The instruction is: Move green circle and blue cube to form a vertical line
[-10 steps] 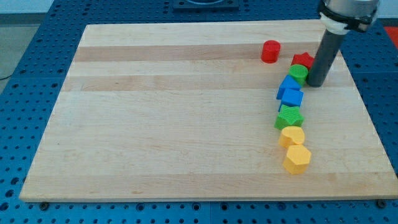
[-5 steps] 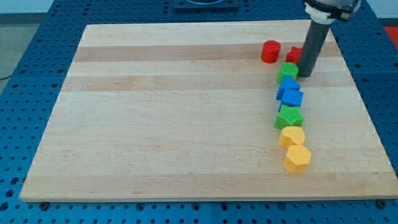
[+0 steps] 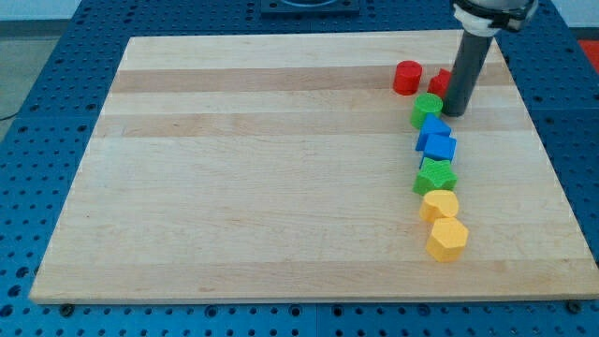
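My tip (image 3: 455, 112) touches the green circle (image 3: 427, 109) on its right side. The blue triangle (image 3: 438, 143) lies just below that circle. I carry no pincer.

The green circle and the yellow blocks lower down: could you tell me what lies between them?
In the camera view, two blue blocks and a second green block lie between the green circle and the yellow blocks.

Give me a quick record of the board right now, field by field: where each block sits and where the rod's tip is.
tip: my tip just right of the green circle
green circle: directly above the blue blocks
blue cube: below a second blue block
green star-like block: under the blue cube
yellow blocks: two, and, at the column's bottom
red cylinder: near the view's top
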